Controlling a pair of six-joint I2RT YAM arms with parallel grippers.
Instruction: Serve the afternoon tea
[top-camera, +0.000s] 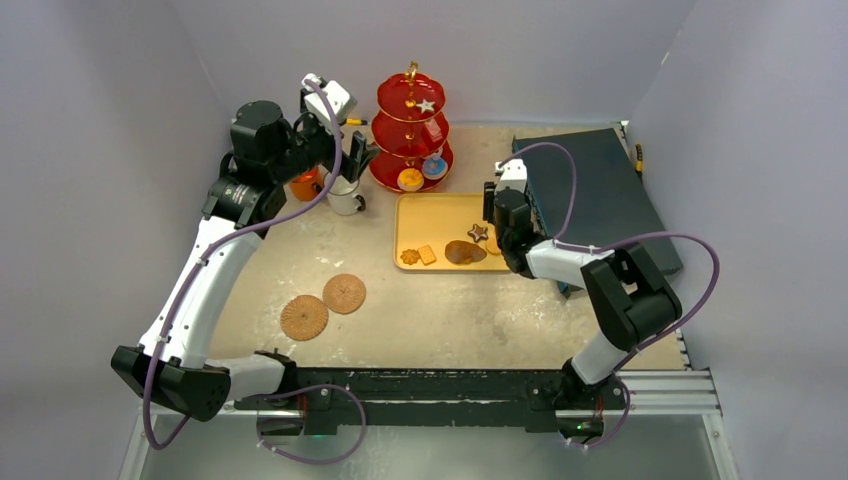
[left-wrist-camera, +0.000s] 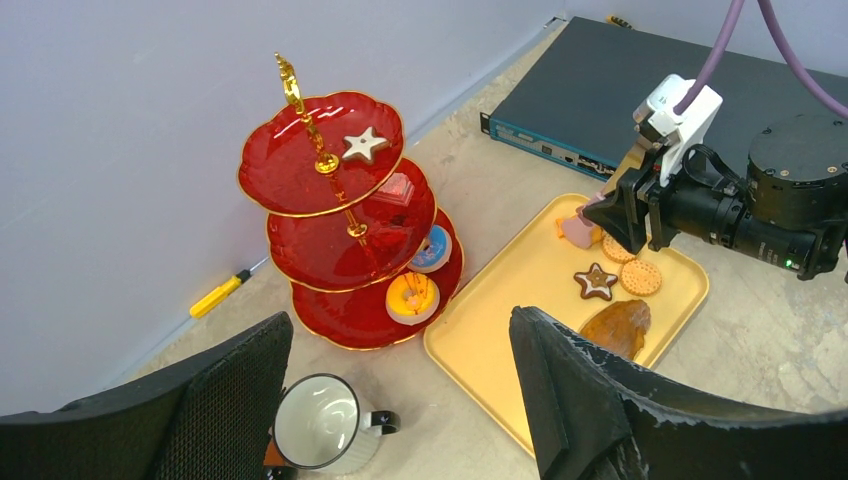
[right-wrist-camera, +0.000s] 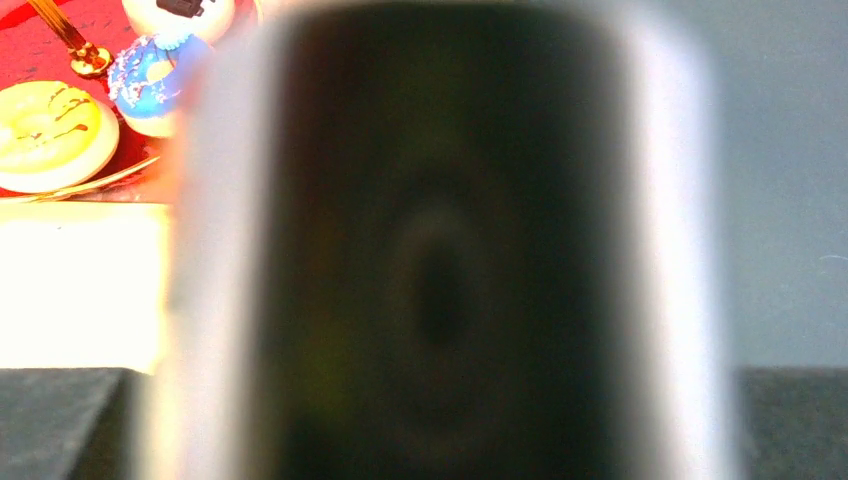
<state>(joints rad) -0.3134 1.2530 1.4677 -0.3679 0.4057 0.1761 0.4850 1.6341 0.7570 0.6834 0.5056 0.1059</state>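
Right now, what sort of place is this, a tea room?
Probably a robot test booth, not a tea room: plain walls box in the table, and a dark equipment box sits near the red stand.

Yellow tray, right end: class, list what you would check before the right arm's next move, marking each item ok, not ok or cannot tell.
1. Right tool is at the pink pastry on the yellow tray: ok.
2. Pastry firmly gripped: cannot tell; the right wrist view is blurred.
3. Room on the red stand: ok; its top tier holds only a star biscuit.
4. Left tool open, holding nothing: ok.
5. Left tool clear of the stand: not ok; it hangs close beside it, above the white mug.
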